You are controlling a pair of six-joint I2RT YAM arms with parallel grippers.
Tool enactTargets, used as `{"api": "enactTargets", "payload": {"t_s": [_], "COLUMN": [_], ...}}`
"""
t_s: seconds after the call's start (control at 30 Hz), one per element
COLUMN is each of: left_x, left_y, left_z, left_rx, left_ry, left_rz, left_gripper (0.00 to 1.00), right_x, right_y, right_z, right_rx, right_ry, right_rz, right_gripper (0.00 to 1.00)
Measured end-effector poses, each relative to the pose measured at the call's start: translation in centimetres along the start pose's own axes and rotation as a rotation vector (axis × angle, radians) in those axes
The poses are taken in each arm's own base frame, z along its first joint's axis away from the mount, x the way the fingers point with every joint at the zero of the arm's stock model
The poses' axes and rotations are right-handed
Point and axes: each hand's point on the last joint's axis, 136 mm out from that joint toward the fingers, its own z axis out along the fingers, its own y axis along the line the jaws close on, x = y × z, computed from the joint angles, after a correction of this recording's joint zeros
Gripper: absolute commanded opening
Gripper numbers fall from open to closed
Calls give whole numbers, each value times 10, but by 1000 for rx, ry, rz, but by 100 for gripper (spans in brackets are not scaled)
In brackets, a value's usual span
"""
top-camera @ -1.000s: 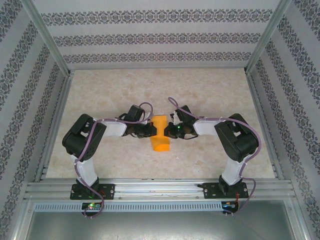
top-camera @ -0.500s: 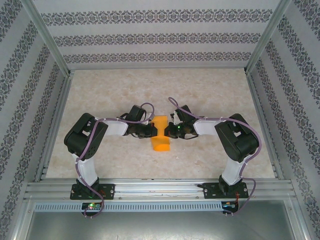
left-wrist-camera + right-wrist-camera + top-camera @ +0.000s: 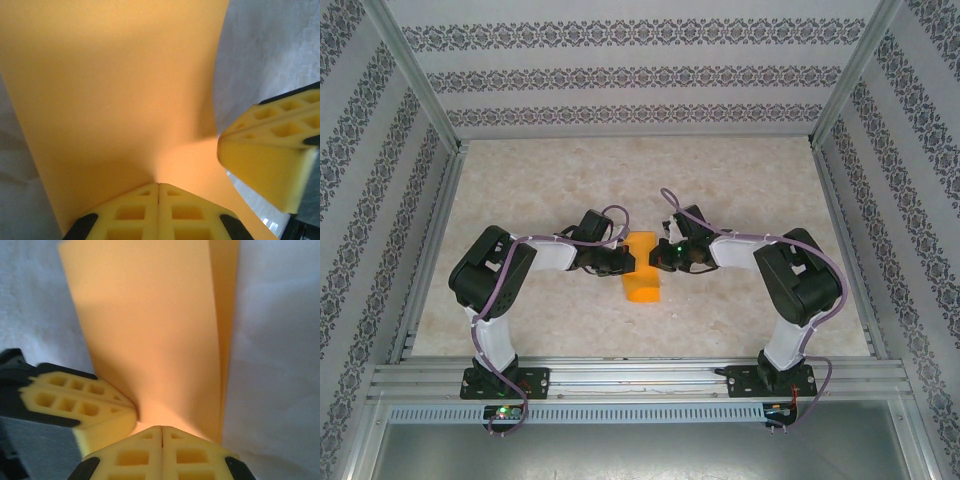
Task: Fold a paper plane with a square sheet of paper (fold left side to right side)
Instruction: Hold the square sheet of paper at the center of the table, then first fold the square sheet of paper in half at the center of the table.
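**Both pairs of fingers shut, tips down on the folded orange paper**

My left gripper [image 3: 158, 186] is fully closed. In its wrist view the two yellow pads [image 3: 130, 215] meet along a thin seam at bottom centre, and I can see nothing between them. Their tips press on the orange paper [image 3: 115, 85], which fills the upper left of that frame and shows a shallow dent just ahead of the tips.

My right gripper [image 3: 161, 429] is shut the same way, pads flush at bottom centre of its own view, tips touching the paper's near edge. Each wrist view also catches the other gripper's pad just beside mine. The right one's sits at the right edge of the left wrist view. The left one's sits at lower left in the right wrist view, so close to my tips that I cannot tell whether they touch.

The paper is folded into a narrow strip, and in the right wrist view a second layer peeks out along its right side. From the top camera the strip lies on the pale marbled table [image 3: 740, 190], a little below frame centre, running up and down. My two grippers meet over its upper half, one from the left and one from the right. Patterned walls [image 3: 640, 75] close in the table at the top and sides.
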Motion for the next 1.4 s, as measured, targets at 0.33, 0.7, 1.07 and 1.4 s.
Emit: {"api": "enactTargets", "payload": {"t_s": [0.33, 0.7, 1.07, 1.4], "left_x": [0, 0, 13, 43], "left_y": [0, 0, 2, 6], "left_z": [0, 0, -6, -16], "left_rx": [-2, -2, -8, -8], "left_ry": [3, 4, -2, 3], "left_rz": [-2, -3, 6, -2], "left_gripper": [3, 3, 3, 3], "right_x": [-31, -27, -28, -28], "right_y": [20, 0, -3, -4], "right_z": [15, 31, 31, 31], "right_rx": [-51, 0, 13, 9], "right_ry": [-32, 0, -5, 6], "right_rz": [-39, -4, 11, 20], "right_gripper": [0, 0, 0, 0]}}
